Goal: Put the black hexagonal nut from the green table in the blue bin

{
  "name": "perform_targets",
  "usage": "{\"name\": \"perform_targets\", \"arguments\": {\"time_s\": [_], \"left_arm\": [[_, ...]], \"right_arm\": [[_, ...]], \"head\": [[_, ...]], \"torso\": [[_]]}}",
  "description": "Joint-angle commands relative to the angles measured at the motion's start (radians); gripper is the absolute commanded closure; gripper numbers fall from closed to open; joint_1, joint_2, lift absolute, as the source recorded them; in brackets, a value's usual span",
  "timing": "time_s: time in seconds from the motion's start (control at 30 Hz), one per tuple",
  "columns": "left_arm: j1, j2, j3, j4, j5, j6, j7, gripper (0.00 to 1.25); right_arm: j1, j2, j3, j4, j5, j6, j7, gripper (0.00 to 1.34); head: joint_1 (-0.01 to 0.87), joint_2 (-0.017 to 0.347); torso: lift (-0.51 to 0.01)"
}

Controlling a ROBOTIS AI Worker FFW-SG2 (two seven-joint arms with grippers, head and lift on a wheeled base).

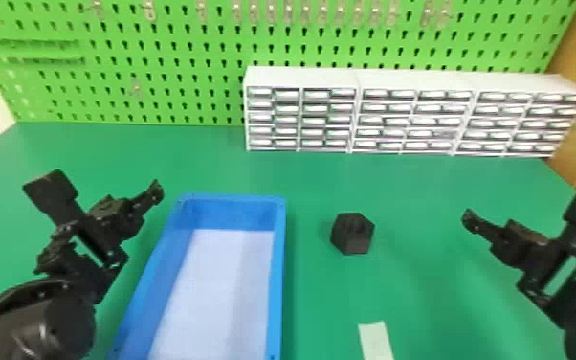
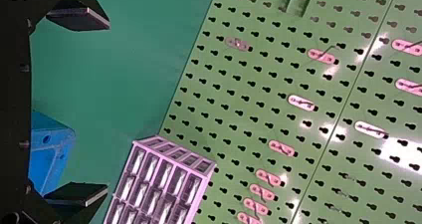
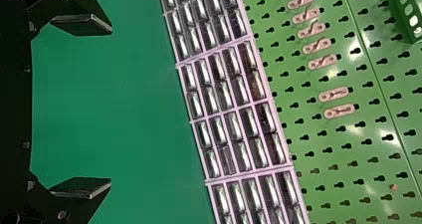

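The flat black fingers of the right gripper (image 3: 110,106) stood wide apart with nothing between them, to the right of the nut; those of the left gripper (image 2: 108,106) were likewise spread and empty, left of the bin. Between the two arms, the black hexagonal nut (image 1: 352,234) sat on the smooth green table (image 1: 421,177), just right of the long blue rectangular bin (image 1: 278,268), toward its far end. The nut looked stiff, fairly light and hardly fragile, though its matt faces might slip if pinched across corners. A grip low on two opposite flats seemed best. Farther off stood the white many-drawered cabinet (image 1: 301,79) and the bright green pegboard (image 1: 182,28).
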Motion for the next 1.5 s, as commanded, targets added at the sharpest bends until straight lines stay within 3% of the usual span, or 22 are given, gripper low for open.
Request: {"name": "perform_targets", "arguments": {"time_s": [0.0,1.0,1.2,1.47], "left_arm": [[0.0,0.0,0.002,0.001,0.0,0.0,0.0,0.13],[0.001,0.0,0.001,0.004,0.0,0.0,0.0,0.13],[0.003,0.0,0.004,0.004,0.0,0.0,-0.003,0.13],[0.003,0.0,0.004,0.004,-0.008,0.0,-0.005,0.13]], "right_arm": [[-0.002,0.0,0.001,0.0,0.0,0.0,-0.001,0.21],[-0.009,0.003,0.007,0.003,0.002,-0.002,0.001,0.21],[-0.046,0.0,0.001,0.003,0.04,0.08,-0.001,0.22],[-0.158,0.02,0.013,0.0,0.163,0.288,-0.001,0.21]], "head": [[0.666,0.032],[0.666,0.032],[0.666,0.032],[0.666,0.032]], "torso": [[-0.1],[-0.1],[-0.1],[-0.1]]}}
